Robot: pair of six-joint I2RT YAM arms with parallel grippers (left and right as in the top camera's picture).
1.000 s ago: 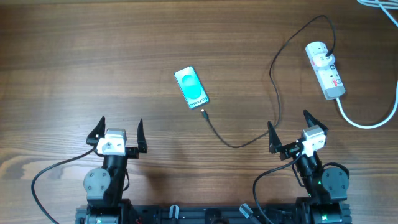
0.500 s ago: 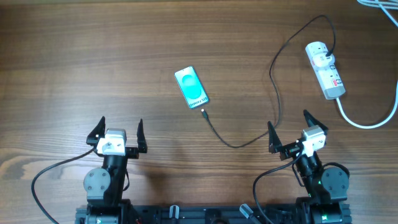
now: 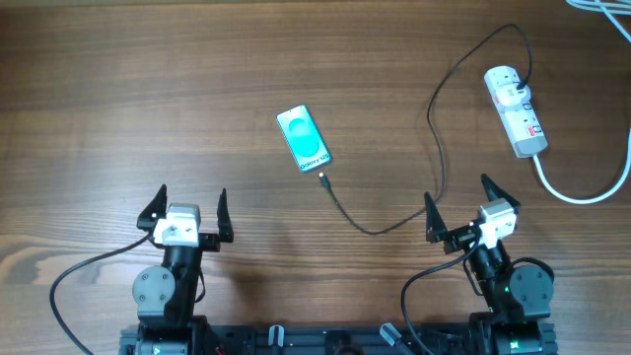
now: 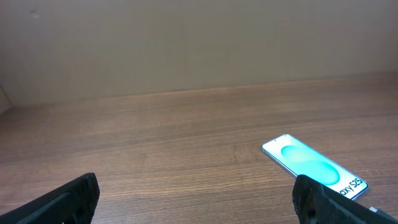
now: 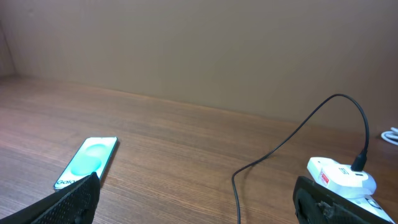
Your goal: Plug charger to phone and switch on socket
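The phone point(image 3: 303, 138) lies flat mid-table with its teal screen up; it also shows in the left wrist view point(image 4: 314, 165) and the right wrist view point(image 5: 88, 160). The charger's thin black cable point(image 3: 434, 148) runs from the white adapter on the socket point(image 3: 515, 110) down to its plug tip point(image 3: 322, 179), which lies just below the phone and apart from it. The cable also shows in the right wrist view point(image 5: 292, 140), as does the socket point(image 5: 342, 176). My left gripper point(image 3: 187, 212) is open and empty near the front left. My right gripper point(image 3: 458, 207) is open and empty at the front right.
The socket's thick white cord point(image 3: 592, 192) loops along the right edge. Another white cable point(image 3: 601, 15) crosses the far right corner. A plain wall stands behind the table in both wrist views.
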